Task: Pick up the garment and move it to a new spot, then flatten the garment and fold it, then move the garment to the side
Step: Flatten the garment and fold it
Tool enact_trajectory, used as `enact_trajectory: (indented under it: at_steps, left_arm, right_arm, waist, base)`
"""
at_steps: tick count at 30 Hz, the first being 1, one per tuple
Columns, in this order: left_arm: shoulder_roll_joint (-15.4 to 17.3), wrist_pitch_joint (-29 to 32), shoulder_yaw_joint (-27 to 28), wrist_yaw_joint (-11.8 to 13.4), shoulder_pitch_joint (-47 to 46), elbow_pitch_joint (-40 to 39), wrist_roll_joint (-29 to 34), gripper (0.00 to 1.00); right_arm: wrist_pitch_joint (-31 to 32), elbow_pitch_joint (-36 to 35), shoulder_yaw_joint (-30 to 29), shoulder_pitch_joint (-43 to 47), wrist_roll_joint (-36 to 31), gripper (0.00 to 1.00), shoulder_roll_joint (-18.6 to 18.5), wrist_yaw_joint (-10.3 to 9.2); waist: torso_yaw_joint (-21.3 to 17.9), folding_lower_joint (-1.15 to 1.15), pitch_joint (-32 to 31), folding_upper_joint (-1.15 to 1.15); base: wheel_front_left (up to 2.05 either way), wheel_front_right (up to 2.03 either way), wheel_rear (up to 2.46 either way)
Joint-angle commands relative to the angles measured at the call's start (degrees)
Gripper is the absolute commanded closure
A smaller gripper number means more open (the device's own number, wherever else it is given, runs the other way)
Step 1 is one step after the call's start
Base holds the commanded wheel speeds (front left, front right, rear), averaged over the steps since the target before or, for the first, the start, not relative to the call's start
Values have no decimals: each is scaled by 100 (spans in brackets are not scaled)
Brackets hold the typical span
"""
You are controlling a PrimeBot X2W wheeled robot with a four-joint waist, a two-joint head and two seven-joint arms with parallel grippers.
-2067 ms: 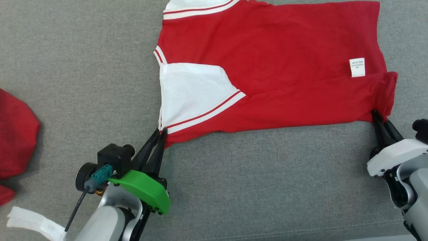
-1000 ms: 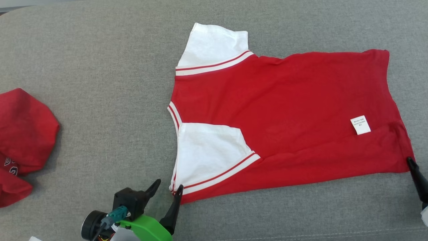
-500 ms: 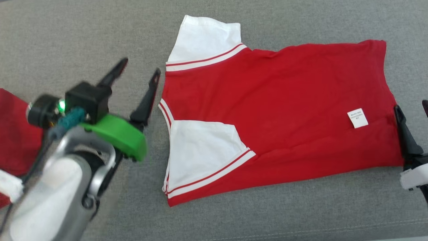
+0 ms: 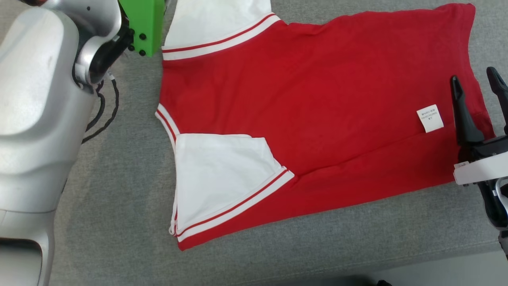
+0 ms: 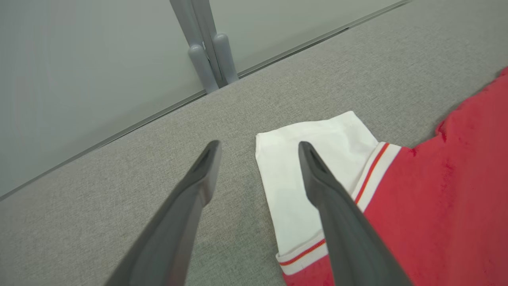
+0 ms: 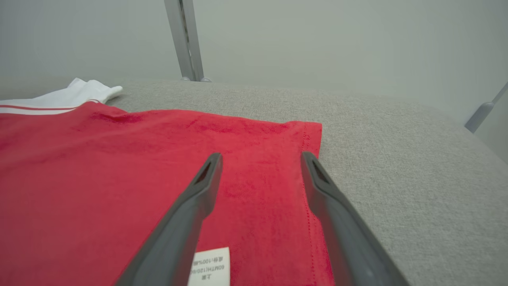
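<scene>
**Item: garment [image 4: 317, 99], red with white sleeves, on grey fabric surface [image 4: 119, 198]**

Hazards, as judged: a single layer may be pinched at either end, so that the layers are parted when lifted; the far edge may be skewed if the two ends are raised unevenly; the cloth may be dragged and bunched against the rough covering; the flap along the near side may be pulled open by too low a carry.

Grippers: left gripper [image 5: 258, 146] is held with jaws apart and nothing gripped, one finger over the far sleeve [image 5: 313, 159], the other over bare covering; contact cannot be told. Right gripper [image 4: 473, 75] is likewise spread and empty, set over the hem [image 6: 311, 178], just beside the care label [image 4: 430, 118].

Position: laid flat about the middle of the surface, lengthwise from left to right; the lower corner is brought near the near edge.

Appearance: inside out, as the exposed label suggests; near sleeve [image 4: 218, 178] is turned in over the body; a crease is carried from it toward the hem; striped neckline trim [image 4: 166, 123] is shown at the left end; few wrinkles are seen.
</scene>
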Motion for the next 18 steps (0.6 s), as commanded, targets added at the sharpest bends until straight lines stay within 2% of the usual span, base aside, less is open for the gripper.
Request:
enact_trajectory:
  at_steps: [1,8,18]
  left_arm:
    - [0,134,-39,-39,-236,207,-38,0]
    - [214,389,-278,-93,-781,993,101,0]
    - [408,184,-457,-122,-1026,1562,83,0]
  right_arm:
    - [-15,-5,22,-103,-22,0,67,-7]
    - [-14,67,154,-263,23,0,238,-7]
    - [-15,9,285,-343,218,0,316,-7]
  waist:
    - [-349,0,335,0]
    - [-674,0,577,0]
    - [-875,0,707,0]
  base:
    - [0,0,0]
    - [0,0,0]
    - [0,0,0]
